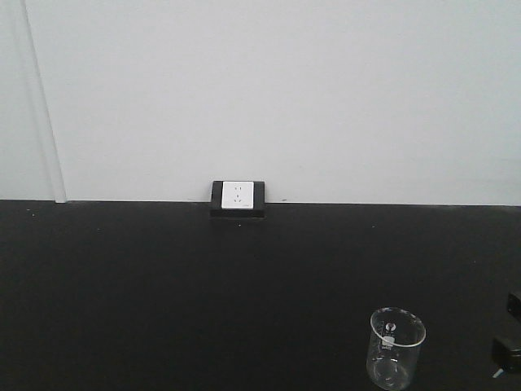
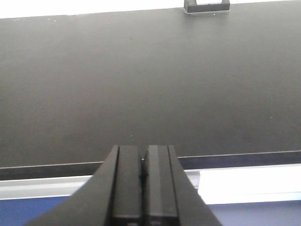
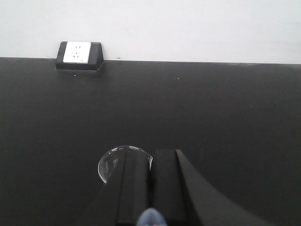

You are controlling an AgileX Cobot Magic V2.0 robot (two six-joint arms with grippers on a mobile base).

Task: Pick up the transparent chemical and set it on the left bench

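The transparent chemical [image 1: 397, 346] is a small clear glass beaker with a white printed mark. It stands upright on the black bench [image 1: 163, 293] at the front right. In the right wrist view its rim [image 3: 110, 165] shows just left of and beyond my right gripper [image 3: 150, 154], partly hidden by the left finger. That gripper's jaws are shut together with nothing between them. Dark parts of the right arm [image 1: 506, 352] show at the right edge, apart from the beaker. My left gripper [image 2: 143, 149] is shut and empty above the bench's front edge.
A black socket box [image 1: 238, 198] with a white face sits at the back of the bench against the white wall; the socket box [image 3: 79, 54] also shows in the right wrist view. A metal rail [image 2: 47, 186] runs below the bench's front edge.
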